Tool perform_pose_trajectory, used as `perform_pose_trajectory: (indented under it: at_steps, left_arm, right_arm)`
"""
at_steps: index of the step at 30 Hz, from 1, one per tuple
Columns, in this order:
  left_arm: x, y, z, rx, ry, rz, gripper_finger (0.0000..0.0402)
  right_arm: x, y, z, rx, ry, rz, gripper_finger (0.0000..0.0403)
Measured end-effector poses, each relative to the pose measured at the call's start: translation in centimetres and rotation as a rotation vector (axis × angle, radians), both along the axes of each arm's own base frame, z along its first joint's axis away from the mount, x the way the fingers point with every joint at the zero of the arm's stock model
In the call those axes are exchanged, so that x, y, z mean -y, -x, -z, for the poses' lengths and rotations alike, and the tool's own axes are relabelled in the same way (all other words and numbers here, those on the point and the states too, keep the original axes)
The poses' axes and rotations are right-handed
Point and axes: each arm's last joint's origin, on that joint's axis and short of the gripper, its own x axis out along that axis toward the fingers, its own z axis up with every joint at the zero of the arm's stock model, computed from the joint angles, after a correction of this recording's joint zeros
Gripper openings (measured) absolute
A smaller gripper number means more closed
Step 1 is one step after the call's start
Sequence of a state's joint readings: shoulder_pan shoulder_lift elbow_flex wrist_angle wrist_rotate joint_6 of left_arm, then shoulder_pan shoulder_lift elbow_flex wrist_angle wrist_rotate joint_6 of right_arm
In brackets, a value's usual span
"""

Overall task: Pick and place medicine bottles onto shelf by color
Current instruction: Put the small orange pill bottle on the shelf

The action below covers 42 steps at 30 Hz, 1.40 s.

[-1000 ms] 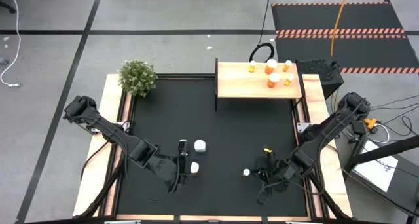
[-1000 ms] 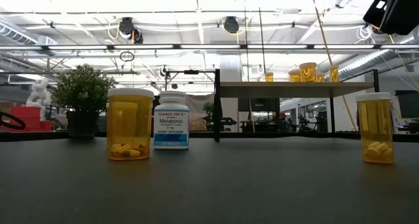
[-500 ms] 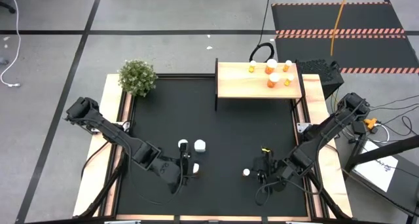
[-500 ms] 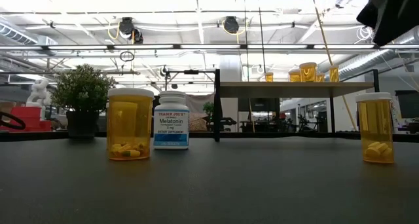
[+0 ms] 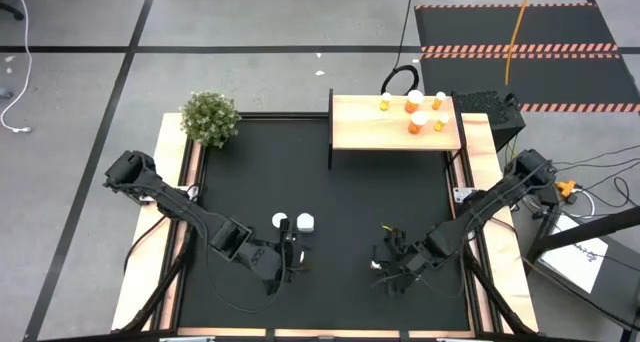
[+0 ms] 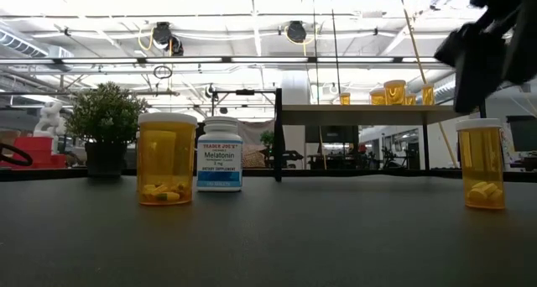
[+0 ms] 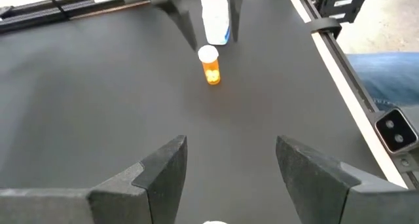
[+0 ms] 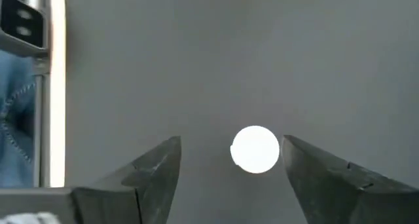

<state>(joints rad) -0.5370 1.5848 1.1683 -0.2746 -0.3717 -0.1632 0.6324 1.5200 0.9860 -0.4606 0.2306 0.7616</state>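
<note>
Since a second ago the right hand (image 8: 226, 168) has been lowered over an orange bottle (image 8: 255, 149) near the surface's front edge, fingers spread wide, nothing gripped; left hand (image 7: 229, 162) also wide.

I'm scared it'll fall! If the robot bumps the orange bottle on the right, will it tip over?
Maybe. The orange bottle is tall and narrow, so a bump could tip it. It looks light, holding only a few pills. Lying down, it would probably roll. The open right gripper is straddling its cap.
</note>
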Motion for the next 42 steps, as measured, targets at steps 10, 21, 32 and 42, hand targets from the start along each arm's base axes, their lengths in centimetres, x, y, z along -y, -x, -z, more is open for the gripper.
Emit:
perform_pose_trajectory:
  at_steps: [10,21,32,42]
  left_arm:
    - [0.1,-0.1,-0.1,0.017,-0.002,0.007,0.0234]
    - [0.0,-0.1,-0.1,0.019,-0.011,0.009,0.0234]
    - [0.0,-0.1,-0.1,0.020,-0.017,0.013,0.0234]
    - [0.1,-0.1,-0.2,0.025,-0.015,0.014,0.0234]
  right_arm:
    - [0.9,-0.8,0.9,-0.062,0.006,-0.011,0.0234]
    - [0.9,-0.6,1.1,-0.064,0.045,-0.063,0.0174]
    - [1.0,-0.6,1.7,-0.037,0.036,-0.078,0.0165]
    - [0.9,-0.7,1.9,-0.043,0.051,-0.092,0.0144]
